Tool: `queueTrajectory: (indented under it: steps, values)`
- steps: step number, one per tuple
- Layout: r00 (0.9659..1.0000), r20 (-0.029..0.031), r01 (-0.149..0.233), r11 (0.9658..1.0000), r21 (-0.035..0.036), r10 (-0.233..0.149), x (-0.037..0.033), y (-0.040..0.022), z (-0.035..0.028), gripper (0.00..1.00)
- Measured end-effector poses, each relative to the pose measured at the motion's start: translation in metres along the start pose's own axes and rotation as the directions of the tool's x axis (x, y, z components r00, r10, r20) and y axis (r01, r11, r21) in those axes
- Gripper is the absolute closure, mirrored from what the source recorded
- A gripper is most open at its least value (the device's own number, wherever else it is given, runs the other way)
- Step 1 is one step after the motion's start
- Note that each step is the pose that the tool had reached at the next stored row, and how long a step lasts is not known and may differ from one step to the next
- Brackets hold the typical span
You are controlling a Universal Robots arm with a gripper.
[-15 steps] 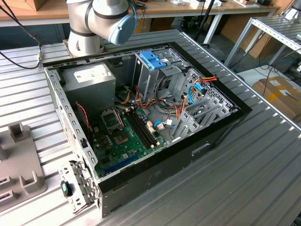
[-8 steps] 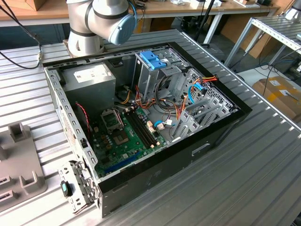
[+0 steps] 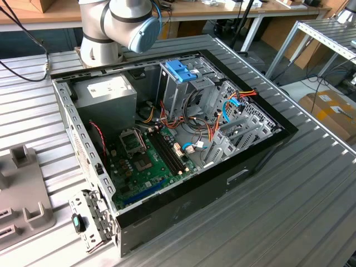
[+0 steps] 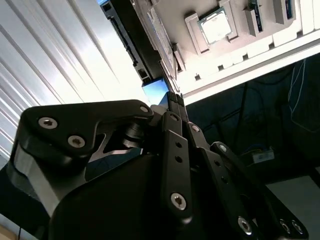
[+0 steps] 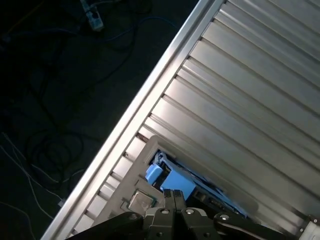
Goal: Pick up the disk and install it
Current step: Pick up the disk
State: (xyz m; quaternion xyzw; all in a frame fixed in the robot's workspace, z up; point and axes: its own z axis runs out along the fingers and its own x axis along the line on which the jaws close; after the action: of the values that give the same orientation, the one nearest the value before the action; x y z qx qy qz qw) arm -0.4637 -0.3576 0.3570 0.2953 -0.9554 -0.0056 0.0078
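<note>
Closest to the lens you had the gripper [image 4: 173,97] itself, its black links running up to two fingers [image 4: 171,120] that lay side by side with barely a gap between them. Their tips sat right at the light-blue end of the disk [image 4: 156,91]; you could not tell whether they pinched it. The disk seemed to stand on edge in the grey fixture [image 5: 141,159] at the rim of the table [image 5: 240,90], its long axis running away from the fingertips, roughly in line with them.

No legible print, even on the white sticker [image 3: 109,85] of the power supply [image 3: 111,108].
</note>
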Motion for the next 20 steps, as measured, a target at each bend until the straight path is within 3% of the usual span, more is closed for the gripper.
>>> queueTrajectory:
  steps: [7,10,13,16,17,20]
  values:
    - [0.9966,-0.0013,0.083,0.9966,0.0009,-0.083,-0.0001,0.0002,0.0000,0.89]
    - [0.9910,-0.0022,0.134,0.9910,0.0014,-0.134,-0.0001,0.0002,0.0000,0.89]
    - [0.9780,-0.0034,0.209,0.9780,0.0021,-0.209,-0.0001,0.0002,0.0001,0.89]
    - [0.9678,-0.0042,0.252,0.9679,0.0024,-0.252,-0.0001,0.0002,0.0000,0.89]
    - [0.9659,-0.0044,0.259,0.9659,0.0025,-0.259,-0.0001,0.0002,0.0000,0.89]
    - [0.9657,-0.0044,0.260,0.9657,0.0025,-0.260,-0.0001,0.0002,0.0001,0.89]
